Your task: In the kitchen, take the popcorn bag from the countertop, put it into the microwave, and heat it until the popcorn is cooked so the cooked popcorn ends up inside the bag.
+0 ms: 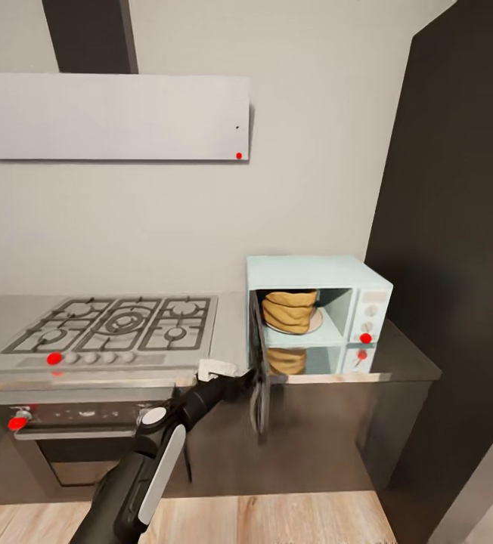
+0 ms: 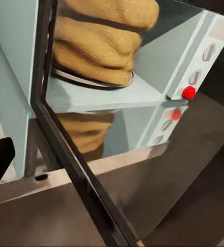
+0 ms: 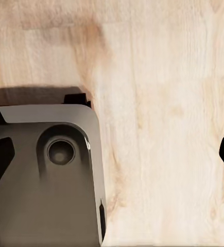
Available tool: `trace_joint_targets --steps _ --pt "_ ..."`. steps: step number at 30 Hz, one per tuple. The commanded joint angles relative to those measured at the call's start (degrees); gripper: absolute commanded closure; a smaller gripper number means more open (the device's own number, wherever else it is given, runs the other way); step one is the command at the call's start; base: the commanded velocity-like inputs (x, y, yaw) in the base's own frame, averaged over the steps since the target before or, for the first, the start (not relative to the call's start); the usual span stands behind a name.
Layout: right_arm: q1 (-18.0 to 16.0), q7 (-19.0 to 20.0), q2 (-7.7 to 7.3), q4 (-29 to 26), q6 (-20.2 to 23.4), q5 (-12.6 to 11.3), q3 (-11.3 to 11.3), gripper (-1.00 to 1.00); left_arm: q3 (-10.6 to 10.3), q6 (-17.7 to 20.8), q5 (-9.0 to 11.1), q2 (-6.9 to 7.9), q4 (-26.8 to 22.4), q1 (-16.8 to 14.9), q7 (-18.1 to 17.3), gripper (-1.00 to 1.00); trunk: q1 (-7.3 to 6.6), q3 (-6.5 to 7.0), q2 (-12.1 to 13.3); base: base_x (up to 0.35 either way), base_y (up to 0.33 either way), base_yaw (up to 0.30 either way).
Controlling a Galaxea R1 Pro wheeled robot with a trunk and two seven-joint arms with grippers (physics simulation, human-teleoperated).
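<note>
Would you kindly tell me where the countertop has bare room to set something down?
The countertop lies bare right of the microwave, up to the dark wall. A narrow strip is free between the stove and microwave, but the open door and left claw crowd it.

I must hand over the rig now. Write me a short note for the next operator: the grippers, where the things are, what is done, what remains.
Left gripper: at the free edge of the open microwave door; whether it is open or shut cannot be told. 
Right gripper: its wrist camera looks down at the wood floor; fingers seem spread, holding nothing.
Popcorn bag: already inside the microwave, on the round plate. The microwave stands on the countertop.
Done: bag moved into the microwave.
Left: shut the door, start the heating, wait until the popcorn is cooked.
</note>
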Motion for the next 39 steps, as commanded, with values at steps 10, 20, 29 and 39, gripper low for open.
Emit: trace_joint_targets --steps 10,20,29,39 --pt "-0.09 0.02 -0.03 0.19 -0.31 0.52 -0.49 -1.0 -0.17 0.36 0.42 -0.06 -0.09 -0.05 -0.03 -1.0 0.01 -0.08 -0.06 0.0 0.0 -0.284" --pt "-0.1 0.02 -0.03 0.19 -0.16 0.35 -0.51 -1.0 -0.22 0.39 0.35 -0.19 -0.18 -0.01 0.44 -1.0 0.01 -0.08 -0.06 0.0 0.0 -0.284" --pt "-0.1 0.02 -0.03 0.19 -0.06 0.35 -0.53 -1.0 -0.13 0.39 0.35 -0.23 -0.28 -0.03 1.92 -1.0 0.01 -0.08 -0.06 0.0 0.0 -0.25" --pt "-0.11 0.1 -0.03 0.19 -0.21 0.35 -0.58 -1.0 -0.1 0.39 0.35 -0.28 -0.28 -0.02 2.29 -1.0 0.01 -0.08 -0.06 0.055 0.0 -0.01"
